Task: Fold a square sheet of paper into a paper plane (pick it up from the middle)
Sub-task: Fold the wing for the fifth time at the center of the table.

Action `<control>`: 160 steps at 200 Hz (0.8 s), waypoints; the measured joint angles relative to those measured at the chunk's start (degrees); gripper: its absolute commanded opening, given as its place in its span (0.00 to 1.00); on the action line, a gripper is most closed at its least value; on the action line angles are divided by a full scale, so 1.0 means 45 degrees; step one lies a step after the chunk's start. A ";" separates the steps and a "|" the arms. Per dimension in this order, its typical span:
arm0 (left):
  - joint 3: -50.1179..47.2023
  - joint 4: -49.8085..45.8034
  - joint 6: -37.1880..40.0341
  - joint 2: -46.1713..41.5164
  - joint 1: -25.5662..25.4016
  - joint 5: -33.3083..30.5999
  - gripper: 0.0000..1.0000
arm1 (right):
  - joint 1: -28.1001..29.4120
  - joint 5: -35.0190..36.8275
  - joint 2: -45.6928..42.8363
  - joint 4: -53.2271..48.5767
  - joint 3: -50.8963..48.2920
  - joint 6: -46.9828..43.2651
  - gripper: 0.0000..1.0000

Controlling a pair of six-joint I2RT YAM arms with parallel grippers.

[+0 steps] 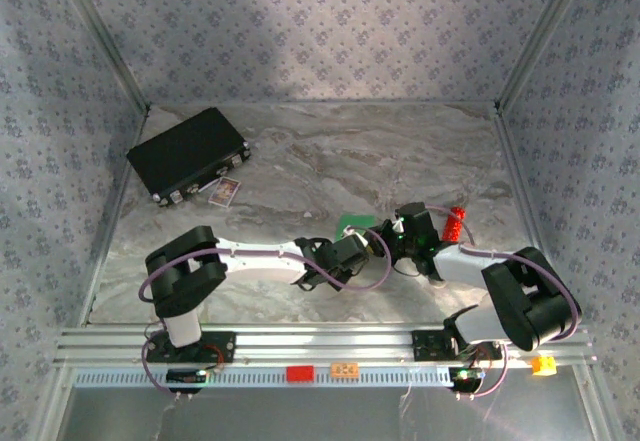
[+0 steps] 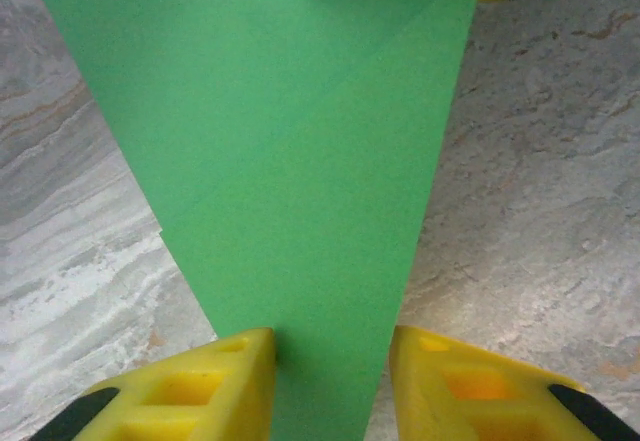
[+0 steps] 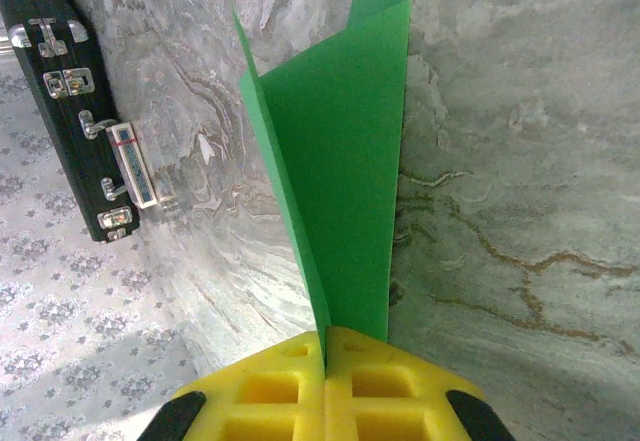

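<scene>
Bright-green paper plane [image 3: 345, 171], narrow creased dart

The paper plane [image 2: 300, 161] is thin bright-green paper, matt and smooth, with crisp creases. The left claw [image 2: 330, 356] and the right claw [image 3: 325, 349] are matt yellow moulded plastic with black pads [image 3: 172, 416]. The table [image 1: 400, 151] has a smooth grey marbled finish with a faint sheen. The black case [image 1: 185, 151] looks hard and dull, with bright shiny metal latches [image 3: 48, 33]. The walls [image 1: 330, 21] carry a matt printed pattern, and the rail [image 1: 300, 343] at the near edge is ribbed silvery metal.
</scene>
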 measured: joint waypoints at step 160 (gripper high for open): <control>-0.0005 0.0005 0.0141 0.0000 -0.0155 -0.0272 0.13 | 0.0000 0.0010 0.0000 0.0000 0.0000 0.0034 0.06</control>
